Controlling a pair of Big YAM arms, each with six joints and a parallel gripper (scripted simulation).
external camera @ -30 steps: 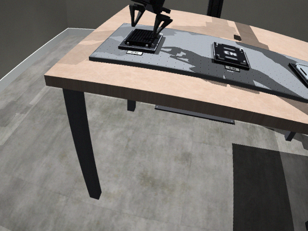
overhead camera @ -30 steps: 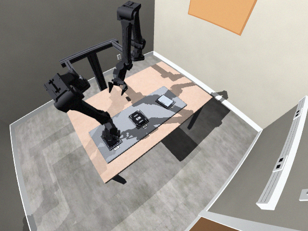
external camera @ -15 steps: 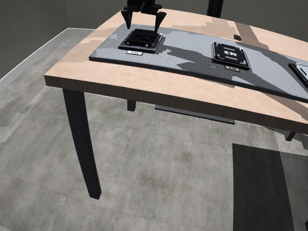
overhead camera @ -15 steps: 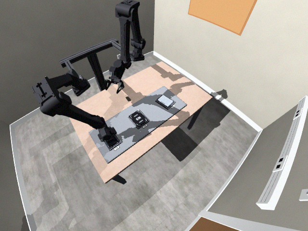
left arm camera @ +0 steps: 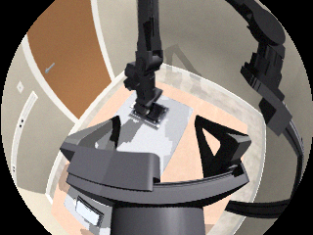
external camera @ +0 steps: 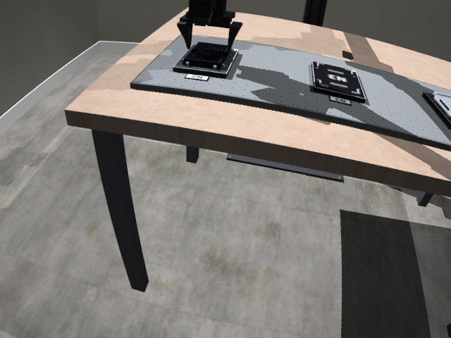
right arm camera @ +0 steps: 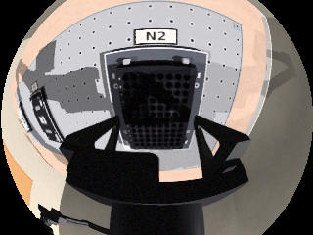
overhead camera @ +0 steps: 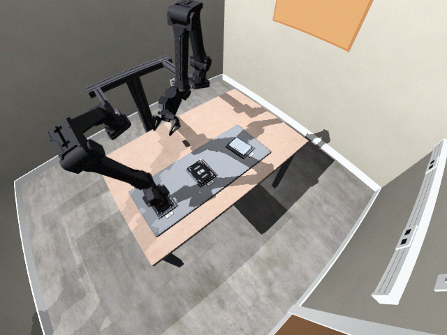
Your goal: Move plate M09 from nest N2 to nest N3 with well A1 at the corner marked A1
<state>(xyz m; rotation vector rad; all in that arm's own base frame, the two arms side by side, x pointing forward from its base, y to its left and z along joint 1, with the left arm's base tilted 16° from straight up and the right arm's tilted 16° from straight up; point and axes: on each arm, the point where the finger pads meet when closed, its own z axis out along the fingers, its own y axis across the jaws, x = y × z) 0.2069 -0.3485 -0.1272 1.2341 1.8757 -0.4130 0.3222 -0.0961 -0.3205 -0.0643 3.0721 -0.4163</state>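
Plate M09 (external camera: 206, 54) (right arm camera: 156, 95), a black many-well plate, sits in nest N2 (external camera: 218, 72) (right arm camera: 111, 73). My right gripper (external camera: 208, 49) (right arm camera: 156, 118) is open over it, with one finger toward each long side and the tips near the plate's top; contact is not visible. Nest N3 (overhead camera: 201, 172) (external camera: 335, 82) has a dark face with corner locators and bears no plate. Pale plate M06 (overhead camera: 240, 144) (left arm camera: 89, 211) lies on nest N1 (overhead camera: 244, 155). My left gripper (overhead camera: 163, 132) (left arm camera: 157, 118) is open and empty, above the table behind the deck. Well A1's label is not readable.
The perforated grey deck (overhead camera: 173, 176) (external camera: 269, 61) carries all three nests in a row, N3 in the middle. The N2 sign (right arm camera: 156, 36) and N3 sign (external camera: 340, 100) lie beside their nests. A small dark block (overhead camera: 186, 143) lies behind the deck.
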